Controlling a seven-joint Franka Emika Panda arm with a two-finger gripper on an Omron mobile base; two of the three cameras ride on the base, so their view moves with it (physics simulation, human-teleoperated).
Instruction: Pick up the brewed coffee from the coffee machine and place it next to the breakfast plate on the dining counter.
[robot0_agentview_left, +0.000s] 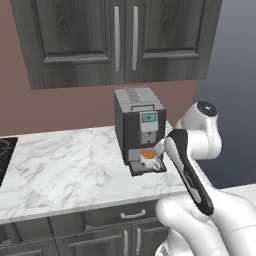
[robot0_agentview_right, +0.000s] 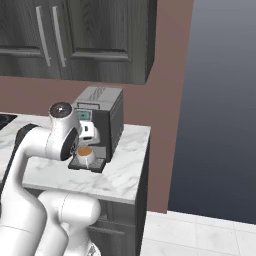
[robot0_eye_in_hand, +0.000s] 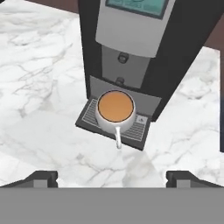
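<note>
Two dark fingertips (robot0_eye_in_hand: 46, 178) of the gripper (robot0_eye_in_hand: 111, 179) are rising at the bottom corners of the hand view, spread wide and holding nothing. Just above them, at frame centre, the brewed coffee (robot0_eye_in_hand: 115, 108) is sitting upright on the drip tray (robot0_eye_in_hand: 87, 114) of the coffee machine (robot0_eye_in_hand: 144, 39), its handle pointing down toward the gripper. Around it the marble counter (robot0_eye_in_hand: 39, 87) is stretching out.

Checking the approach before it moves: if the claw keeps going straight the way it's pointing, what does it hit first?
Probably the mug's handle, which points back toward the open claw; the mug sits on the coffee machine's drip tray. Depth is unclear, so it might touch the marble counter just short of it.
</note>
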